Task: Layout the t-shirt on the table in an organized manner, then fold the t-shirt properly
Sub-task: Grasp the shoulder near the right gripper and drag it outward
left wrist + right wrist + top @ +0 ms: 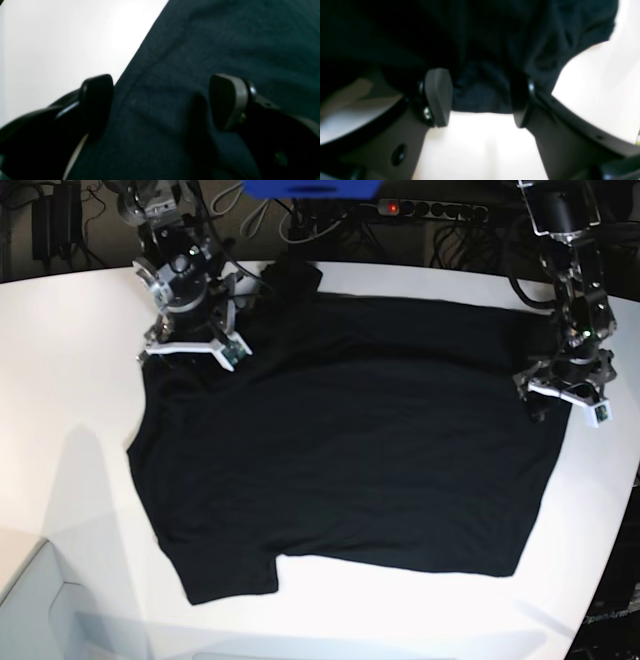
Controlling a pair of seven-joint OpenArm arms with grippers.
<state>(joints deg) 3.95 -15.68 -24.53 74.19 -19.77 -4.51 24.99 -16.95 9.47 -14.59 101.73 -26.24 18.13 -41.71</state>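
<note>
- Black t-shirt (350, 440) spread flat across the middle of the white worktop (70, 350), plain side up, one sleeve near the front edge, the other bunched at the back edge.
- Shirt's right-hand edge lying close to the worktop's curved right edge; only a thin white strip left there.
- Wide bare room on the worktop's left side and at the front left corner; narrower bare band along the front edge.
- Back edge crowded by cables and a power strip (430, 210) with a red light, just behind the worktop.
- Left gripper (160, 105) held above the shirt's edge near the right side of the worktop, jaws spread wide, straddling a hemmed edge with cloth lying below the pads but not pinched.
- Right gripper (480, 97) at the back left part of the shirt, jaws parted, a fold of dark cloth sitting between the fingers (437, 97); no squeeze on it visible, white worktop showing below.
- No readable brand, label or writing on shirt, worktop or arms; wrist views blurred.
</note>
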